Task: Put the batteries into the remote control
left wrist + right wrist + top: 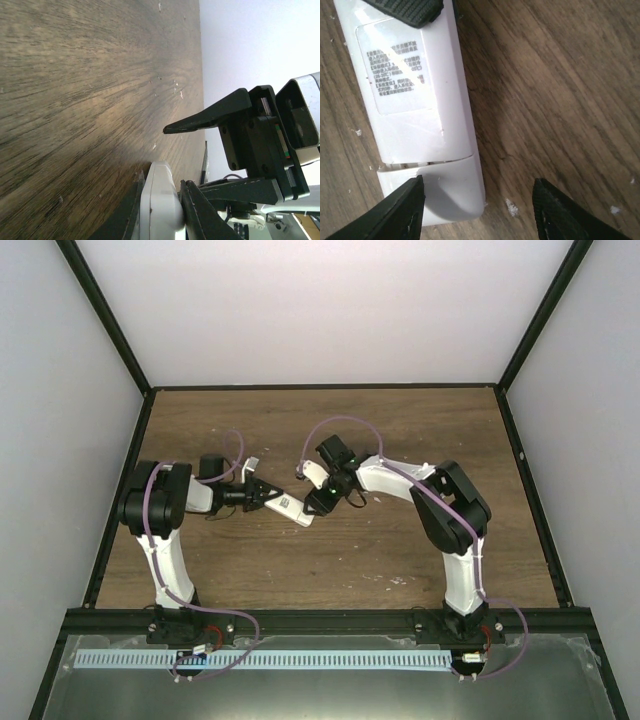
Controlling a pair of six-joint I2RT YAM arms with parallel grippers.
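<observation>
The remote control (293,509) lies back side up on the wooden table, mid-table between the arms. My left gripper (267,496) is shut on its one end; the left wrist view shows the white body (159,192) pinched between my jaws (161,217). In the right wrist view the remote (415,100) shows a label and the battery cover with a thin seam. My right gripper (480,212) is open at the remote's other end, one finger (402,212) over the cover's corner, the other over bare wood. It also shows in the top view (318,505). The batteries are out of view.
The wooden table (330,560) is ringed by a black frame with white walls behind and at the sides. Small white crumbs (511,207) lie on the wood by the remote's end. The right arm's fingers (210,117) show in the left wrist view, just above the remote.
</observation>
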